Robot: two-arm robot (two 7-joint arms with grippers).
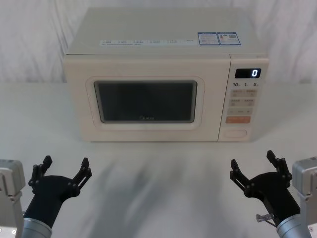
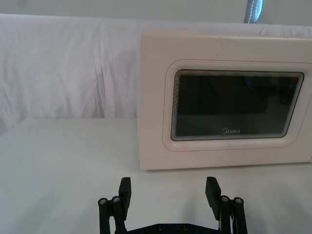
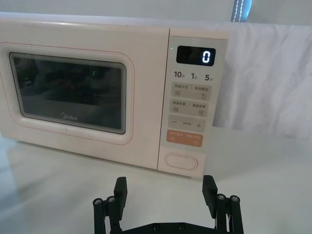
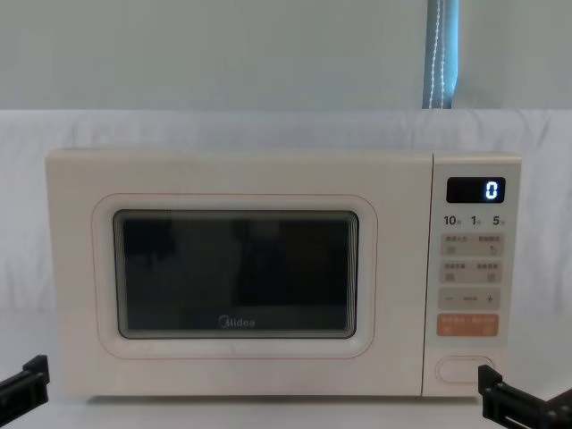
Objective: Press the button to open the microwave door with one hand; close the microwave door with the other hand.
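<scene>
A cream microwave (image 1: 163,89) stands on a white table (image 1: 158,168). Its microwave door (image 1: 146,101) is flush shut, left of the control panel. The button (image 1: 236,133), a wide oval key, sits at the panel's bottom. Left gripper (image 1: 64,169) and right gripper (image 1: 253,163) hover before the microwave, both spread wide, grasping nothing.

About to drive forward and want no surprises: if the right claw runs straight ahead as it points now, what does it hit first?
Probably the control panel's lower end: the right claw, open, aims roughly at the button. Bare table lies between; depth is unclear.
</scene>
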